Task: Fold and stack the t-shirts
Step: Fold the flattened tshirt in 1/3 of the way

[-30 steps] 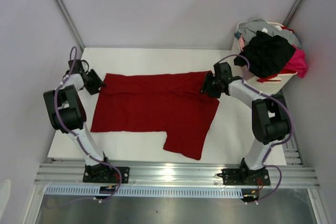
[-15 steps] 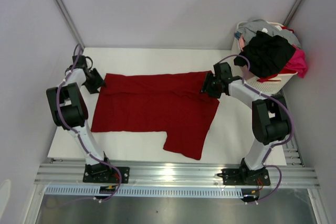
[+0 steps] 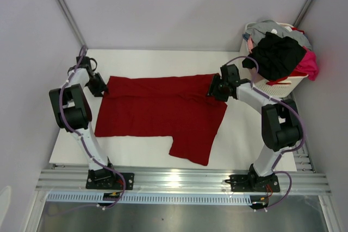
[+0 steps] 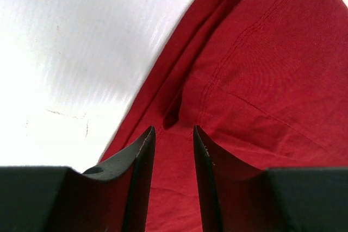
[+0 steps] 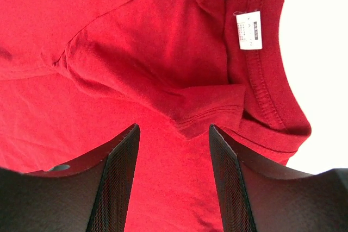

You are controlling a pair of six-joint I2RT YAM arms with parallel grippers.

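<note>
A dark red t-shirt (image 3: 160, 110) lies spread flat on the white table (image 3: 163, 61), with one part hanging toward the near edge. My left gripper (image 3: 100, 86) is low over its far left corner, jaws a little apart, with red cloth (image 4: 261, 80) showing between them and a small fold just ahead. My right gripper (image 3: 213, 89) is open over the far right corner, above a folded sleeve hem (image 5: 212, 112) next to the collar (image 5: 272, 96) and its white label (image 5: 249, 30). Neither gripper holds the cloth.
A white laundry basket (image 3: 283, 85) stands at the back right, beside the right arm. It holds a black shirt (image 3: 278, 54), a pink one (image 3: 309, 64) and a grey one (image 3: 269, 25). Grey walls close in the table on three sides.
My left arm's upper links have swung a little to the right while its gripper stays at the shirt's far left corner. The right arm and the shirt have not visibly moved.
</note>
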